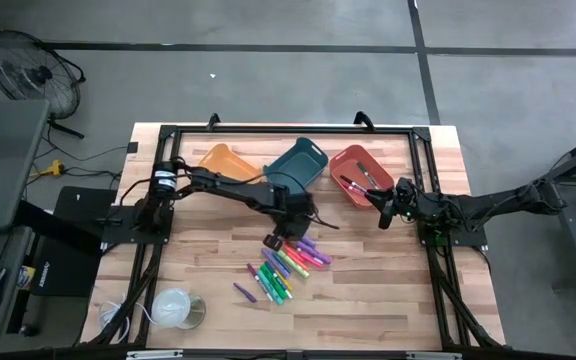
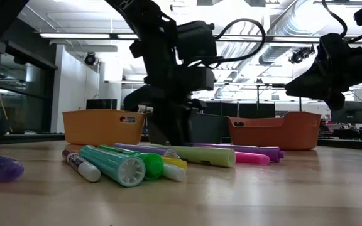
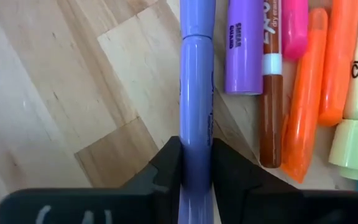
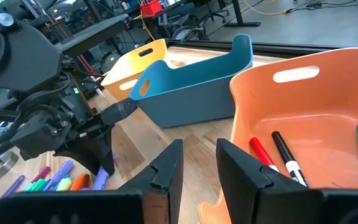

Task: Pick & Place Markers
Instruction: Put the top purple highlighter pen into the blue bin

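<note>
A heap of bright markers [image 1: 288, 265] lies on the wooden table in front of three bins. My left gripper [image 1: 274, 242] reaches down at the heap's far right end and is shut on a light purple marker [image 3: 196, 93], which lies flat on the wood beside a darker purple, a brown and several orange ones [image 3: 303, 93]. My right gripper [image 1: 383, 215] hangs in the air at the near side of the red bin [image 1: 358, 175]. It is open [image 4: 197, 168] with nothing between its fingers. My left gripper pinches the light purple marker's barrel [image 3: 196, 149] between its two fingers [image 3: 166, 165], on the side of the cap's seam away from the cap. The fingers come steeply from above and stand across the marker. The marker lies on the table; its end under the gripper is hidden.
At the far side stand an orange bin [image 1: 225, 160], a teal bin [image 1: 298, 165] and the red bin [image 4: 316, 112], which holds red, black and green markers. A single purple marker [image 1: 243, 291] lies apart. A white round thing [image 1: 173, 307] sits near the front left corner.
</note>
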